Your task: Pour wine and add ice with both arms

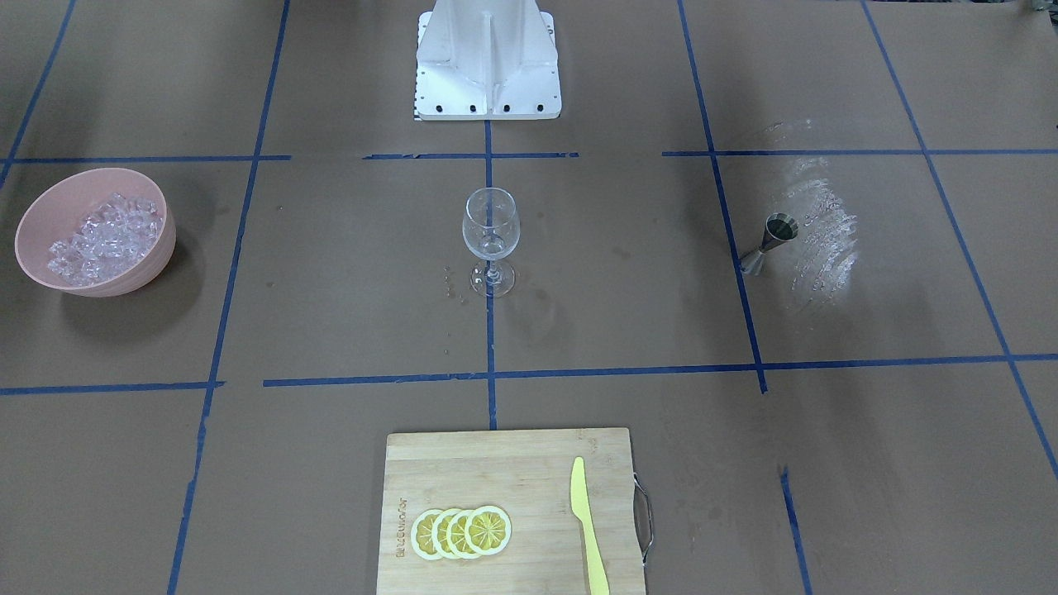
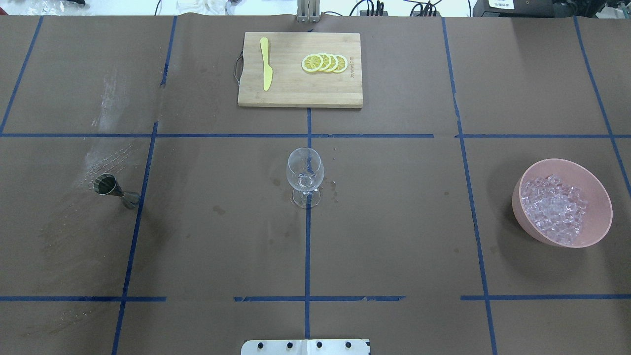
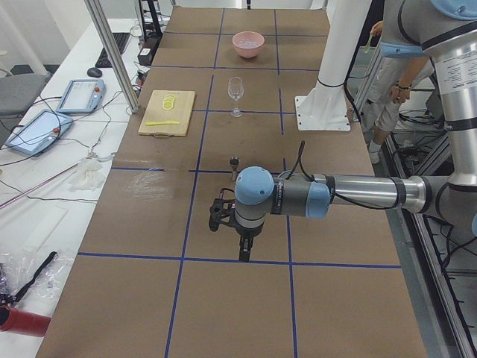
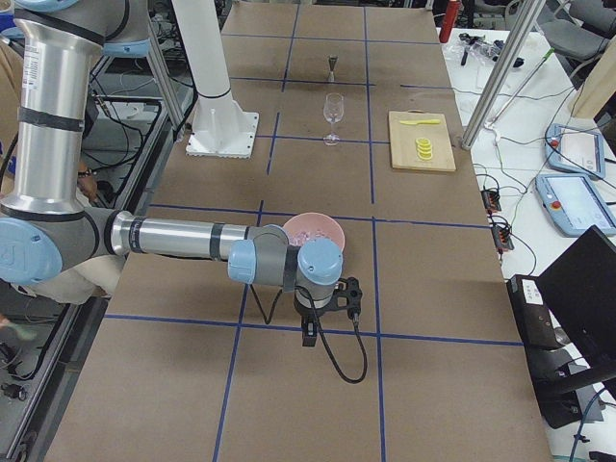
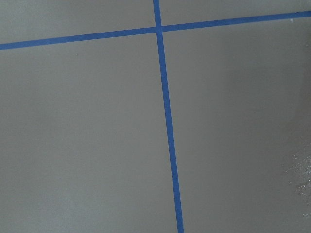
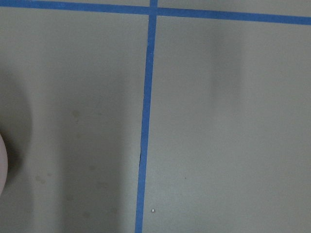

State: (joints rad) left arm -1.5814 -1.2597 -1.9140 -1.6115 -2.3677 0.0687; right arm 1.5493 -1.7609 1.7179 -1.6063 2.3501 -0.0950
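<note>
A clear wine glass [image 1: 491, 240] stands upright at the table's middle, also in the overhead view [image 2: 305, 175]. It is empty. A pink bowl [image 1: 157, 256] heaped with clear ice cubes [image 1: 103, 240] sits on my right side [image 2: 599, 185]. A steel jigger [image 1: 770, 241] stands on my left side [image 2: 116, 191]. My left gripper [image 3: 242, 250] hangs over bare table short of the jigger. My right gripper [image 4: 310, 332] hangs just short of the bowl. Both show only in the side views, so I cannot tell whether they are open or shut.
A wooden cutting board [image 1: 463, 471] with several lemon slices [image 1: 461, 531] and a yellow knife [image 1: 587, 525] lies at the far edge. The white pedestal base [image 1: 488, 58] stands behind the glass. Blue tape lines [image 5: 167, 131] grid the brown table. A person [image 3: 395, 82] stands behind the robot.
</note>
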